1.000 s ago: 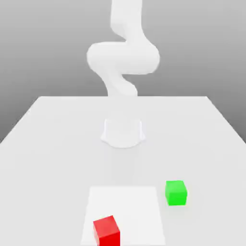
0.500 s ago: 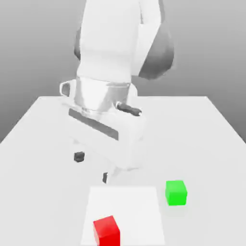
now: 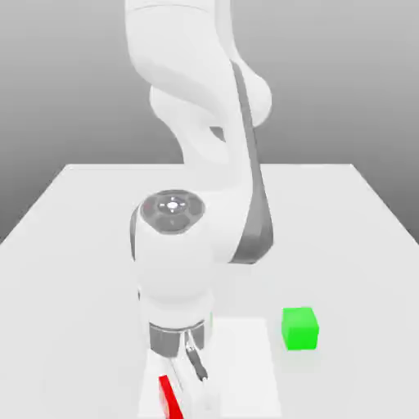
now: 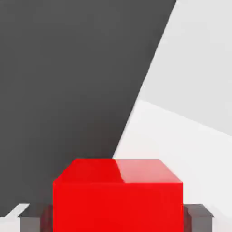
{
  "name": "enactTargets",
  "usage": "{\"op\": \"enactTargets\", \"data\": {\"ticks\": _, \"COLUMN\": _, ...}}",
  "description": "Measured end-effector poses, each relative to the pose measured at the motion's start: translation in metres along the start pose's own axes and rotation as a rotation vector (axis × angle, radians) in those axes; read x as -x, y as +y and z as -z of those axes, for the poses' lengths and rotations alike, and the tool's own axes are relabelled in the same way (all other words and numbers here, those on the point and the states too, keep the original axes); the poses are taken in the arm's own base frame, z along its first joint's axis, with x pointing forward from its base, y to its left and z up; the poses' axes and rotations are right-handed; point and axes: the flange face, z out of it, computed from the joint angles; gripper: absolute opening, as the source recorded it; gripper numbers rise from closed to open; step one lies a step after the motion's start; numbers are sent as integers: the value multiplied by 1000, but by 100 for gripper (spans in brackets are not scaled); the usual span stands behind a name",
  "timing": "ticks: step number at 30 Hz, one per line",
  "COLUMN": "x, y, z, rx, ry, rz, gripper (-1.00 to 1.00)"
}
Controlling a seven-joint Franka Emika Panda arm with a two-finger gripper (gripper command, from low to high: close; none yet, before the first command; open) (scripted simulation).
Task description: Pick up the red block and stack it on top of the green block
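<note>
Looking like the grab step: fingers (image 4: pixel 198 216) spread on either side of the red block (image 4: pixel 118 195) at the desk's (image 3: pixel 90 237) near edge, not clenched yet, so next squeeze, lift, carry right to the green block (image 3: pixel 300 328).

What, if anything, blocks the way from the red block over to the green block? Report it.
Nothing visible does. The red block sits under the gripper, and the white table between it and the green block, toward the exterior view's right, is bare.
</note>
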Motion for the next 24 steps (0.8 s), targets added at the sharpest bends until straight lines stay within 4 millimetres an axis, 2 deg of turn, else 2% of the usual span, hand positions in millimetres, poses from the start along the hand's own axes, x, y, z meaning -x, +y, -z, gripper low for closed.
{"op": "enactTargets", "data": {"ticks": 2, "x": 0, "y": 0, "z": -4, "rx": 0, "ry": -1, "rz": 0, "gripper": -100}}
{"op": "enactTargets", "data": {"ticks": 3, "x": 0, "y": 0, "z": 0, "rx": 0, "ry": -1, "rz": -1, "gripper": -100}}
{"op": "enactTargets", "data": {"ticks": 8, "x": 5, "y": 4, "z": 57, "rx": 1, "ry": -2, "rz": -4, "gripper": -100}}
{"op": "enactTargets", "data": {"ticks": 12, "x": 54, "y": 53, "z": 83, "rx": 9, "ry": -26, "rz": -44, "gripper": -100}}
{"op": "enactTargets", "data": {"ticks": 14, "x": 84, "y": 87, "z": 91, "rx": 13, "ry": -30, "rz": -45, "gripper": -100}}
{"op": "enactTargets", "data": {"ticks": 17, "x": 114, "y": 139, "z": 98, "rx": 17, "ry": -28, "rz": -65, "gripper": -100}}
{"op": "enactTargets", "data": {"ticks": 22, "x": 119, "y": 203, "z": 99, "rx": 6, "ry": -5, "rz": -178, "gripper": -100}}
{"op": "enactTargets", "data": {"ticks": 24, "x": 119, "y": 210, "z": 94, "rx": -1, "ry": 1, "rz": -195, "gripper": -100}}
